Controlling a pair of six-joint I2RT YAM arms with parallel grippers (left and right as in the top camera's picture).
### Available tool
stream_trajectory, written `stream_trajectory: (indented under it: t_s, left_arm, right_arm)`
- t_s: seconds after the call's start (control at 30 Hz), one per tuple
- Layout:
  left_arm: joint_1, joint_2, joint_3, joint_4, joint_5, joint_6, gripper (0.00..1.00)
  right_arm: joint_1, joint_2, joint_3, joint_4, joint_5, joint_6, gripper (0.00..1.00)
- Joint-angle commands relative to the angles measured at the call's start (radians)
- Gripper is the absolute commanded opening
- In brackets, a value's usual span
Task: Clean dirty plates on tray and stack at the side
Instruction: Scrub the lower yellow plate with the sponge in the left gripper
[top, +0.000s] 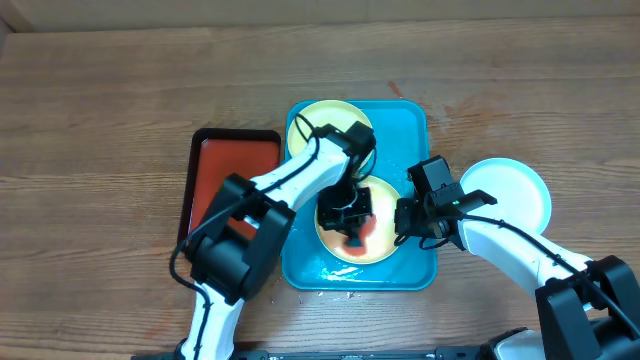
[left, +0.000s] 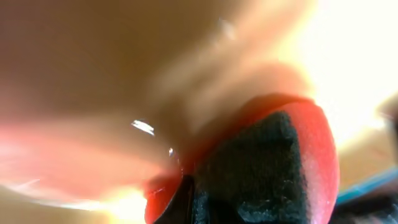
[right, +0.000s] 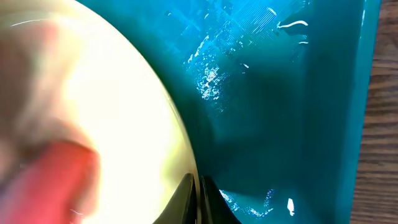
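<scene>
The plates (top: 325, 125): pale plate (top: 512, 192) is lying at frame right, off the tray (top: 415, 130), seemingly done; two are sitting inside; left gripper (top: 345, 214) is clenching a scrubber (left: 261, 168) on the smeared plate (top: 385, 246); right gripper (top: 406, 221) is pinching its rim.

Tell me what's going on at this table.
The left gripper is shut on a dark scrubbing pad, held down on the red-smeared yellow-green plate in the turquoise tray. The right gripper pinches that plate's rim. A second yellow-green plate lies in the tray behind it, and a pale plate sits on the table at the right.
</scene>
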Motion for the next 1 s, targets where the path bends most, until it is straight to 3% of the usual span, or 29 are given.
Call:
stream_trajectory:
  t_s: [0.0,0.1,0.2,0.3,0.5,0.63,0.83,0.97]
  left_arm:
    - [0.037,-0.045,-0.024,-0.021,-0.4,-0.033,0.04]
    - [0.035,-0.072,-0.024,0.0,-0.482,-0.021,0.04]
    - [0.025,-0.071,-0.024,0.076,-0.427,0.043,0.04]
    - [0.009,-0.061,-0.024,0.156,-0.315,0.076,0.04]
    - [-0.042,-0.008,-0.024,0.324,0.052,0.095,0.04]
    - [-0.068,0.025,-0.024,0.403,0.193,0.096,0.04]
    - [-0.077,0.031,-0.024,0.359,0.272,0.117,0.04]
    - [-0.06,0.031,-0.024,0.241,0.231,0.107,0.05]
  right_arm:
    - [-0.005,0.005,-0.007,0.0,0.04,-0.01,0.04]
    - [-0.005,0.005,-0.007,0.0,0.04,-0.01,0.04]
    - [-0.005,0.005,-0.007,0.0,0.04,-0.01,0.04]
    - [-0.005,0.005,-0.007,0.0,0.04,-0.01,0.04]
    - [-0.005,0.005,-0.007,0.0,0.04,-0.01,0.04]
    - [-0.005,0.005,-0.007,0.0,0.04,-0.01,0.04]
    - [-0.005,0.005,-0.007,0.0,0.04,-0.01,0.04]
    - [-0.005,0.005,-0.007,-0.001,0.04,-0.01,0.04]
